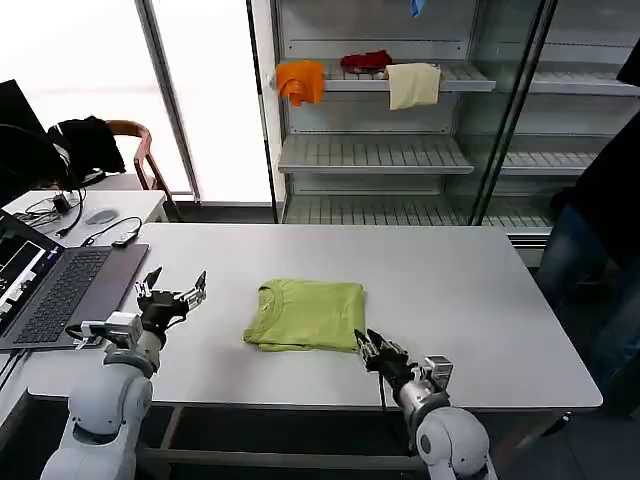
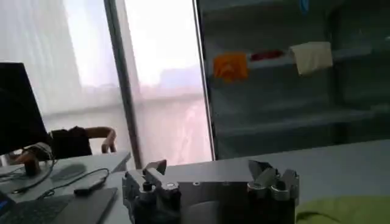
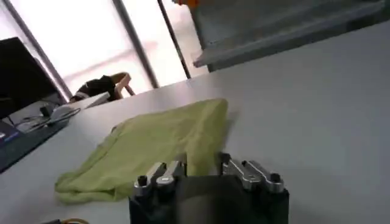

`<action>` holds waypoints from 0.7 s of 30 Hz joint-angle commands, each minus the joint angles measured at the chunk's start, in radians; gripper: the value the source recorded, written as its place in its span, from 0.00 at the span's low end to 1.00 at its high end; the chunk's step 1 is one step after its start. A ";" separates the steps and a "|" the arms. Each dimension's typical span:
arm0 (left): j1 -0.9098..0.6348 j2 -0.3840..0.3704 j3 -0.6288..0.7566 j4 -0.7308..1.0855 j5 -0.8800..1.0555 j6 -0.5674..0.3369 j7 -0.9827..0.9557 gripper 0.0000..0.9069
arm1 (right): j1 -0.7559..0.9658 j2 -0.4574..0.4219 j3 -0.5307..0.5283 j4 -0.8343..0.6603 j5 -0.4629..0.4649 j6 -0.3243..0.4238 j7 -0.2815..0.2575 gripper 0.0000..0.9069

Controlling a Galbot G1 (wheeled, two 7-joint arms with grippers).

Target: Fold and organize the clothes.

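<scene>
The person (image 1: 600, 240) at the right is cut off by the frame edge (just dark clothing visible); the laptop (image 1: 50, 290) runs off the left edge.

no text, label, brand, number or sign could be read on anything in these views

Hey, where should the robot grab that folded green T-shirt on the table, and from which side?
Probably the near right corner of the green T-shirt: the right gripper, open, sits just off that corner, and the layers there lie flat on the table. Come in low from the robot's right. The left gripper, also open, could take the collar edge.
</scene>
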 commanded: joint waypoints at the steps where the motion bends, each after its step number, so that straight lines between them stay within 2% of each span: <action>1: 0.004 -0.001 -0.003 0.009 0.003 -0.005 0.000 1.00 | 0.017 0.030 -0.025 -0.067 -0.077 -0.002 0.008 0.00; 5: 0.007 0.001 -0.008 0.010 0.000 -0.007 0.001 1.00 | 0.014 0.043 -0.035 -0.087 -0.106 -0.001 -0.015 0.00; 11: 0.018 0.006 -0.021 0.012 -0.004 -0.015 0.001 1.00 | 0.017 0.046 -0.039 -0.072 -0.105 -0.001 -0.011 0.00; 21: 0.038 -0.005 -0.020 0.004 -0.003 -0.022 -0.001 1.00 | 0.030 0.043 -0.001 -0.052 -0.087 -0.001 0.036 0.00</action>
